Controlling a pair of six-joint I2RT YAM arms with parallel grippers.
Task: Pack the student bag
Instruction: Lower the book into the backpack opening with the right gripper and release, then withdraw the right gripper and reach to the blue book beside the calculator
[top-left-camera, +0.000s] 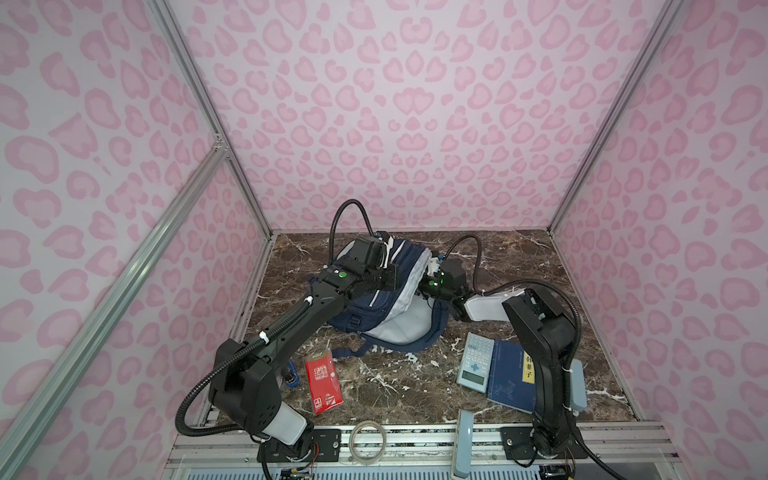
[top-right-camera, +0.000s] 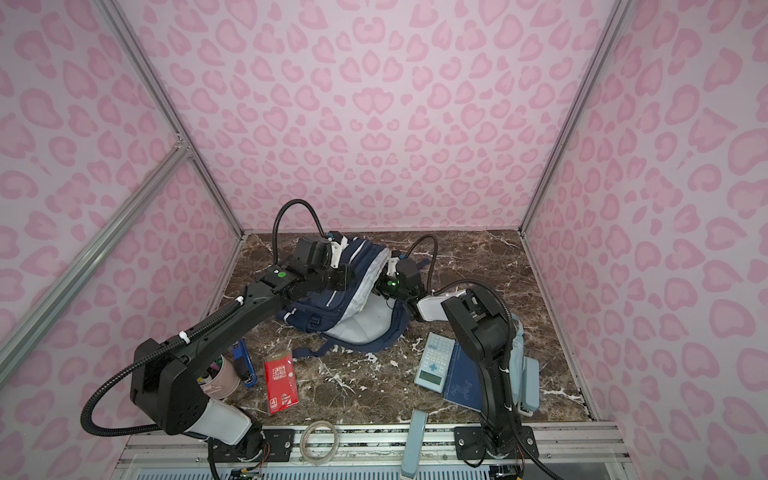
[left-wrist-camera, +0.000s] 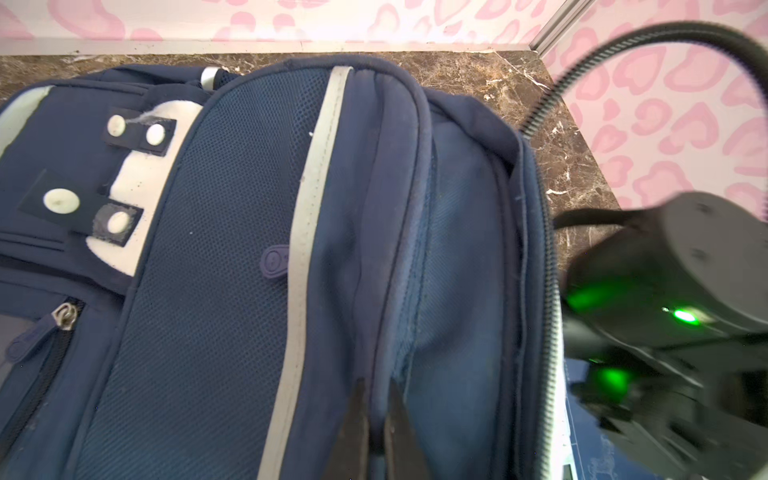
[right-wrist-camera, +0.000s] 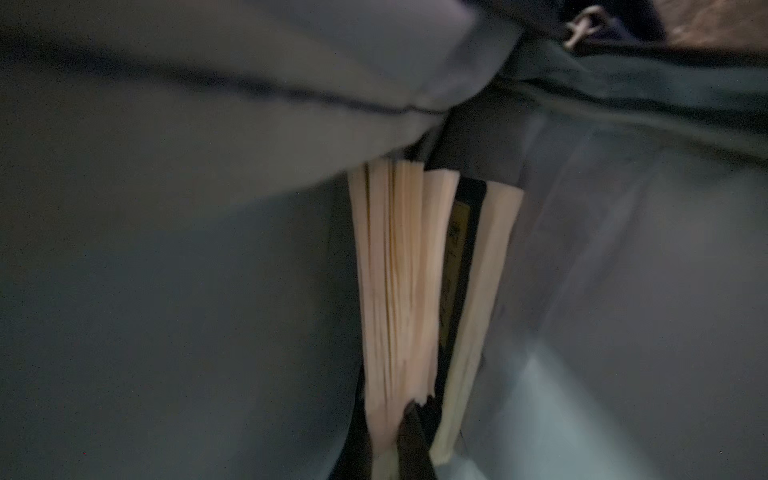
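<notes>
The student bag (top-left-camera: 365, 318) (top-right-camera: 316, 307), navy with white stripes and studded white patches, lies at the back middle of the marble table with its mouth held open and its grey lining (top-left-camera: 405, 320) showing. My left gripper (left-wrist-camera: 378, 386) is on top of the bag, shut on a ridge of navy fabric beside the zip edge. My right gripper (right-wrist-camera: 384, 419) reaches into the bag's mouth from the right, its fingertips hidden in both top views. It is shut on a book (right-wrist-camera: 395, 270) whose page edges show between the grey lining walls. A second book (right-wrist-camera: 482, 270) stands against it.
On the table in front of the bag lie a red booklet (top-left-camera: 323, 384), a calculator (top-left-camera: 476, 361) beside a dark-blue book (top-left-camera: 513, 376), and a blue stapler (top-right-camera: 243, 363). A pink cup of pens (top-right-camera: 220, 374) stands under the left arm. A tape roll (top-left-camera: 368, 442) rests on the front rail.
</notes>
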